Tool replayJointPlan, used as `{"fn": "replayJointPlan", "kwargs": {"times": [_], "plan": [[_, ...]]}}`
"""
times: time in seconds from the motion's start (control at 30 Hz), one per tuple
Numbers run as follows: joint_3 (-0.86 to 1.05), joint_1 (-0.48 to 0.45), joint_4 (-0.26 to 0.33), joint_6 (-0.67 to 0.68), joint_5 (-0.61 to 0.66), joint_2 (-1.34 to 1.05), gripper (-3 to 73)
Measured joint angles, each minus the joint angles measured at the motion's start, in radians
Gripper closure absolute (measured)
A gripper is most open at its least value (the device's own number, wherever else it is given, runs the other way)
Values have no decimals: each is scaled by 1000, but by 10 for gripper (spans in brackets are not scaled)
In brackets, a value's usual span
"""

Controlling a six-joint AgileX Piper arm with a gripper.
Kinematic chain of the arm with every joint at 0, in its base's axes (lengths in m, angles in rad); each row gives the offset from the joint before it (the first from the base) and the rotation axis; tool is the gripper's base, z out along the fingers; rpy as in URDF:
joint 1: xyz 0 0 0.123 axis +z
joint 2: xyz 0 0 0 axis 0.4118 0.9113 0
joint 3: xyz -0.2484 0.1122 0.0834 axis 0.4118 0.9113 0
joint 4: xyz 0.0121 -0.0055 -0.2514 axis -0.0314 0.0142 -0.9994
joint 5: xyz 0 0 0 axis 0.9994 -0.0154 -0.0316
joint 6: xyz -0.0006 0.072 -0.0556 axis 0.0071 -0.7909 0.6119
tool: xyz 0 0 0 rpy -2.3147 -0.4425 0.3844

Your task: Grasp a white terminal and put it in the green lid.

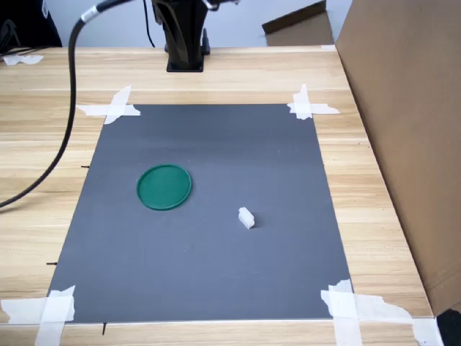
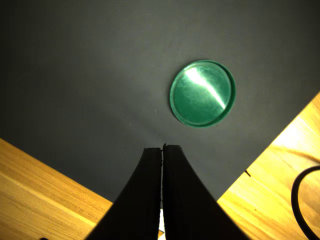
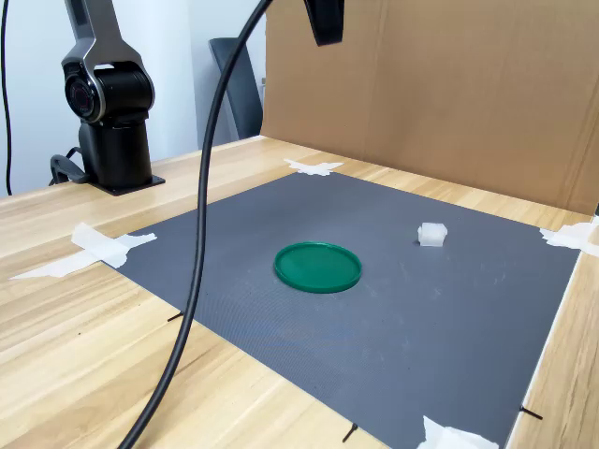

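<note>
Fingers of the gripper (image 2: 163,148) are pressed together with only a hairline seam between them, and nothing is held. In the second exterior view only the gripper's dark tip (image 3: 325,23) shows, hanging high over the mat (image 3: 374,309) near the cardboard wall (image 3: 440,84).

Taking the fingertips as the centre of a clock face in the wrist view, the lid (image 2: 202,93) sits at about one o'clock, flat on the mat and apart from the fingers. The terminal does not appear in the wrist view at all.

In the first exterior view the lid (image 1: 164,187) lies a little toward the first exterior view's left of the mat's middle, and the terminal (image 1: 246,217) rests at roughly four o'clock from it, near but clearly apart. The second exterior view shows the same pair, with the terminal (image 3: 431,234) at about two o'clock from the lid (image 3: 317,267). Beyond the mat are taped corners (image 1: 112,108), the wooden table (image 1: 29,151), a black cable (image 1: 68,122) and the arm's base (image 3: 108,112).

Judging by this, the task stands at its very start: nothing grasped, lid empty. The next move calls for spreading the fingers, swinging over the terminal until the wrist camera sees it, then descending to straddle it, squarely, since so small a block could easily skid aside.
</note>
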Motion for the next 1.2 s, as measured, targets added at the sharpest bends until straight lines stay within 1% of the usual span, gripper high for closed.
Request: {"fn": "replayJointPlan", "kwargs": {"times": [0.03, 0.07, 0.1, 0.13, 0.17, 0.2, 0.27, 0.33, 0.4, 0.47, 0.53, 0.57, 0.67, 0.7, 0.73, 0.77, 0.87, 1.0, 1.1, 1.13, 1.2], "plan": [[0, 0, 8, 13, -1, 15, 723], [0, 0, 31, 56, -1, 25, 723], [0, 0, 44, 68, -1, 28, 720], [0, 0, 44, 72, -1, 29, 719], [0, 0, 64, 99, 0, 33, 712], [0, 0, 95, 131, 0, 44, 695], [-1, 0, 114, 146, -1, 51, 666], [-2, 0, 120, 151, -1, 72, 560], [-2, 0, 120, 151, -2, 79, 521], [-2, 0, 138, 151, -6, 128, 325], [-2, 0, 146, 158, -7, 147, 225], [-2, 0, 159, 177, -12, 166, 154], [-3, 0, 174, 198, -20, 175, 113], [-6, 0, 197, 212, -22, 183, 96], [-24, 0, 246, 211, -21, 194, 87], [-44, 0, 278, 202, -21, 200, 86], [-64, 3, 308, 189, -33, 213, 86], [-67, 25, 297, 185, -51, 240, 86], [-67, 89, 238, 184, -90, 296, 86], [-67, 119, 207, 183, -115, 319, 89], [-67, 146, 186, 183, -139, 341, 91]]}}
